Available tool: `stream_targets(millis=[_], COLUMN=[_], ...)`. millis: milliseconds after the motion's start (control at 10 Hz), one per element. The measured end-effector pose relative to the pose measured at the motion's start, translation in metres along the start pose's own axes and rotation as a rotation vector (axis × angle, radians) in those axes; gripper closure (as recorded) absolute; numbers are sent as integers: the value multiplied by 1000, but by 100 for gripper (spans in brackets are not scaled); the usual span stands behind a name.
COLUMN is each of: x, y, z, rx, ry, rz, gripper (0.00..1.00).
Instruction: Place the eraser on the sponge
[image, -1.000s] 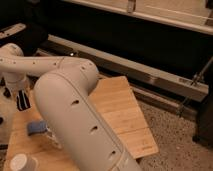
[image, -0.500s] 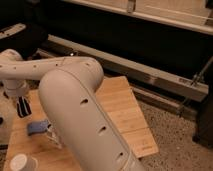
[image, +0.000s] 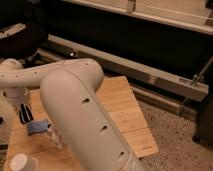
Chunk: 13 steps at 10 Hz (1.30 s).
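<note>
My gripper (image: 25, 115) hangs at the left, at the end of the white arm that bends over the wooden table (image: 125, 115). It is shut on the eraser (image: 25, 114), its dark narrow fingers with pale stripes pointing downward. The sponge (image: 37, 127) is a small blue-grey pad lying flat on the wood. It sits just right of and slightly nearer than the fingers' lower end. The two look close, but I cannot tell whether they touch. The big white upper arm (image: 80, 115) hides the middle of the table.
A white cup (image: 22, 162) stands at the table's near left corner. A pale object (image: 54, 136) I cannot make out sits beside the sponge. A metal rail (image: 150, 75) runs behind the table. Speckled floor (image: 180, 145) lies to the right.
The gripper has come down with the eraser and shifted slightly right, closer to the sponge. The sponge has stayed put.
</note>
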Motion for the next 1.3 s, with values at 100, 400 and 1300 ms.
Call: stream_targets(millis=[100, 400, 1300], x=[9, 25, 35], y=[-2, -9, -11], z=[7, 28, 52], rx=[3, 5, 10], ry=[20, 71, 95], rz=[5, 22, 21], gripper=[100, 100, 100])
